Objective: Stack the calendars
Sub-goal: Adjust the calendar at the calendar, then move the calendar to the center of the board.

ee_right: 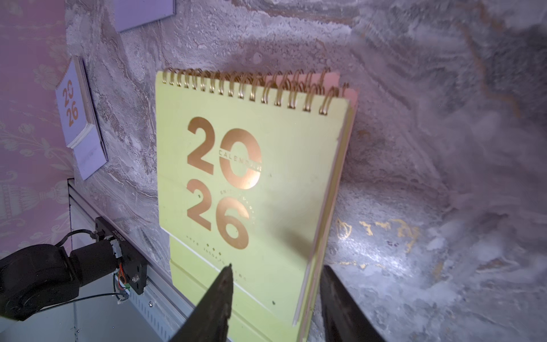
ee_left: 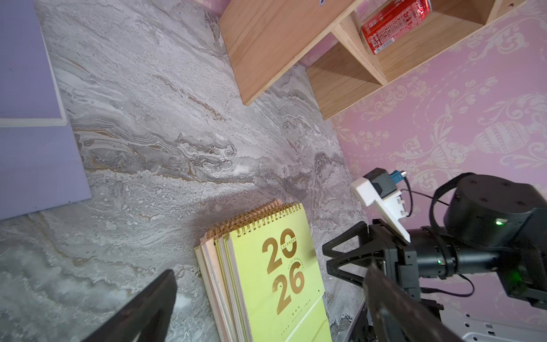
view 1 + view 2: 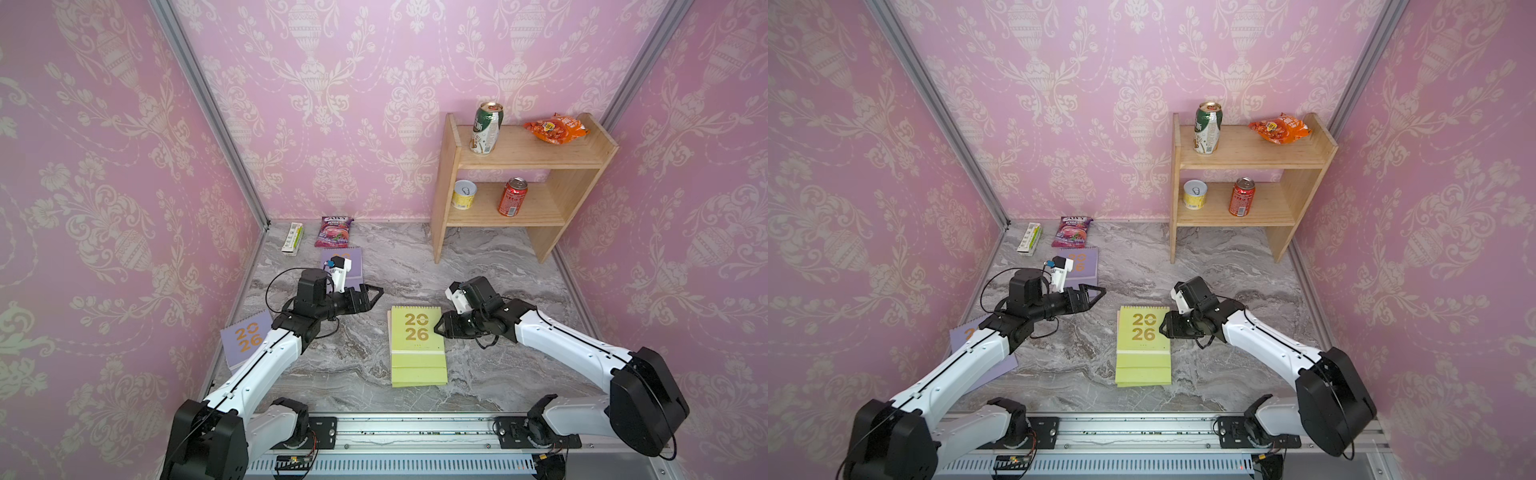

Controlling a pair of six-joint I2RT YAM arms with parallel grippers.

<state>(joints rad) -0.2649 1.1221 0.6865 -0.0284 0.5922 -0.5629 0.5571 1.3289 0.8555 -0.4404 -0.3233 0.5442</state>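
Note:
A stack of calendars (image 3: 415, 332) (image 3: 1144, 328) lies mid-table, a yellow-green "2026" cover on top and peach ones under it (image 2: 211, 251). My right gripper (image 3: 440, 328) (image 1: 276, 266) stands open at the stack's right edge, one finger over the cover and the other beside the edge above the table. A lilac calendar (image 3: 245, 336) lies at the left wall, partly under my left arm. Another lilac calendar (image 3: 355, 262) lies at the back, partly hidden by the wrist camera. My left gripper (image 3: 376, 295) (image 2: 270, 269) hovers wide open left of the stack, holding nothing.
A wooden shelf (image 3: 532, 151) stands at the back right with a green can (image 3: 486, 129), an orange snack bag (image 3: 555, 129), a yellow tin (image 3: 463, 194) and a red can (image 3: 513, 197). A purple snack pouch (image 3: 334, 232) and a white box (image 3: 292, 237) lie at the back left.

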